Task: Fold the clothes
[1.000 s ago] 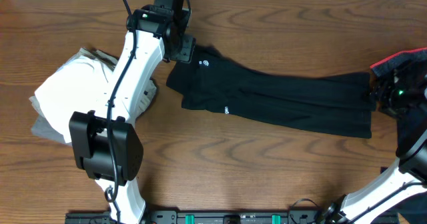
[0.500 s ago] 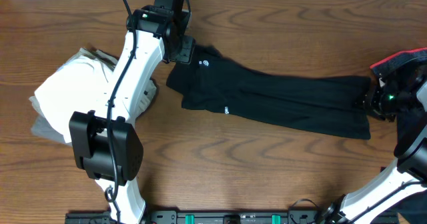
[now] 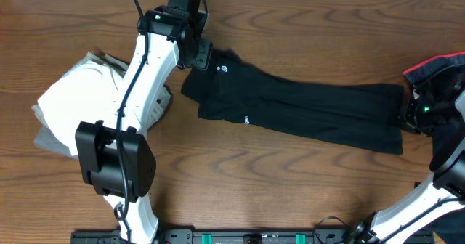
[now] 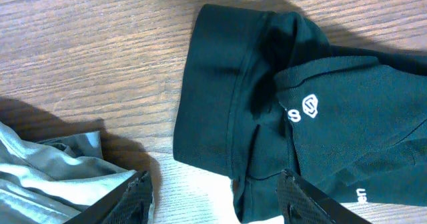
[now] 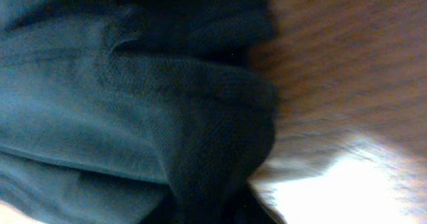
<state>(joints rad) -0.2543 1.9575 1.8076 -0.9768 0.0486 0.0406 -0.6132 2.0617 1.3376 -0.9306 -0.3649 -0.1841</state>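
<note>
A pair of black trousers (image 3: 305, 110) lies stretched across the table, waistband at the left and leg hems at the right. My left gripper (image 3: 198, 54) hovers over the waistband corner (image 4: 220, 104), open. Its two fingers (image 4: 137, 197) straddle bare wood and the edge of the cloth without holding anything. My right gripper (image 3: 408, 112) sits at the leg hems. In the right wrist view the dark fabric (image 5: 133, 104) bunches toward the bottom middle where the jaws pinch it. The fingers themselves are hidden by the cloth.
A heap of white and grey clothes (image 3: 80, 102) lies at the left, partly under the left arm, and its grey edge (image 4: 53, 171) shows beside the left finger. A dark blue garment with a red edge (image 3: 436, 64) sits at the far right edge.
My right gripper has closed on the trouser leg hems, and the hem edge has shifted slightly. The left arm and gripper have not moved.
</note>
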